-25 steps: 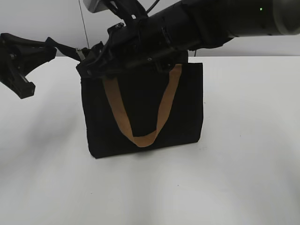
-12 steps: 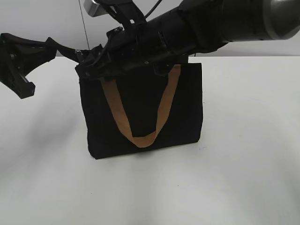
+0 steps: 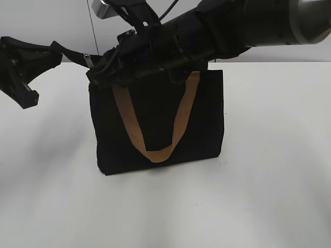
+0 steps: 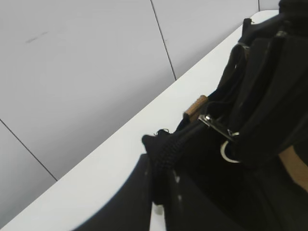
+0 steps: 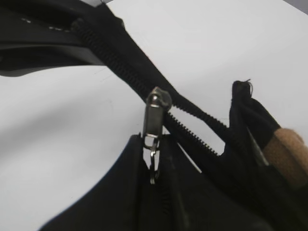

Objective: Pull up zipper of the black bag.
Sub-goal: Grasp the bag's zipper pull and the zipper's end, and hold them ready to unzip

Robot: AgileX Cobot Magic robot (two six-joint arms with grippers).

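The black bag (image 3: 155,113) stands upright on the white table, its tan handle loop (image 3: 181,119) hanging down the front. My right gripper (image 3: 95,75) reaches across to the bag's top left corner. In the right wrist view it (image 5: 153,161) is shut on the tab of the silver zipper pull (image 5: 156,108), which sits on the black zip line; the two zip sides part behind it. My left gripper (image 3: 54,51) is at the far left, shut on the black fabric tail of the zip line (image 4: 161,144). The zipper pull also shows in the left wrist view (image 4: 216,127).
The white table (image 3: 269,170) spreads in front and to both sides of the bag. A grey wall (image 3: 51,20) stands behind. The thick black right arm (image 3: 232,26) crosses above the bag's top edge. A tan strap end (image 5: 288,151) lies near the zip line.
The right arm shifted slightly near the bag's top left corner. The bag and the left gripper stay about where they were.
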